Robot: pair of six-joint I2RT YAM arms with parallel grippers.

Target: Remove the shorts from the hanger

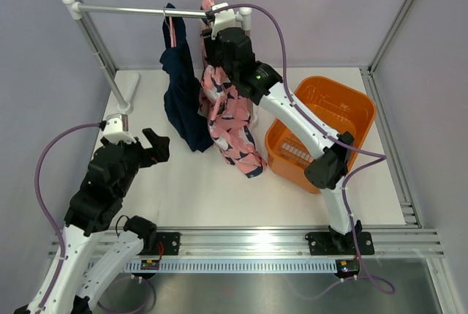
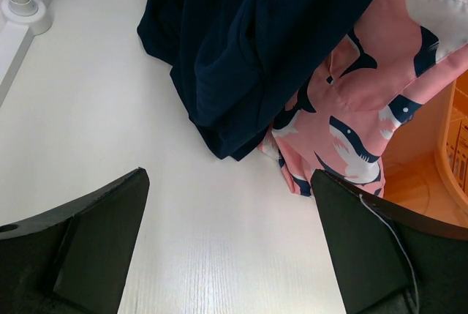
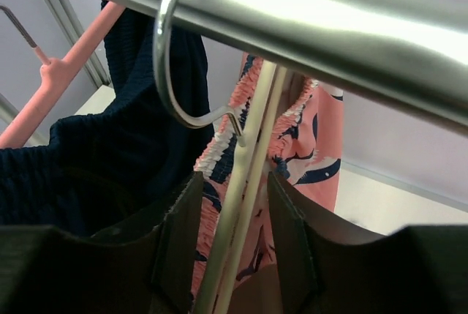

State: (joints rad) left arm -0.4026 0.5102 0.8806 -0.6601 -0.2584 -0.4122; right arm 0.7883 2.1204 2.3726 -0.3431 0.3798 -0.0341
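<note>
The navy shorts (image 1: 180,91) were hung from a pink hanger (image 1: 172,30) on the metal rail (image 1: 124,9) at the back of the table (image 1: 205,189). The pink patterned shorts (image 1: 231,120) were hung just to their right, touching them, and seemed to be carried by a pale hanger (image 3: 245,182) whose wire hook (image 3: 164,72) was looped over the rail. The lower ends of both garments were draped down onto the tabletop, the navy hem lying partly over the pink one in the left wrist view. The right gripper (image 3: 234,182) was raised to the rail beside the hook. Its fingers (image 3: 179,248) were set narrowly apart on either side of the pale hanger's stem. A slim gap could be seen beside the stem, so nothing was pinched. The left gripper (image 1: 150,144) was held well above the table, near the navy hem but apart from it. Its fingers (image 2: 95,241) were spread wide and nothing was held between them. An orange basket (image 1: 344,102) was stood on the table to the right, just beside the pink hem.
</note>
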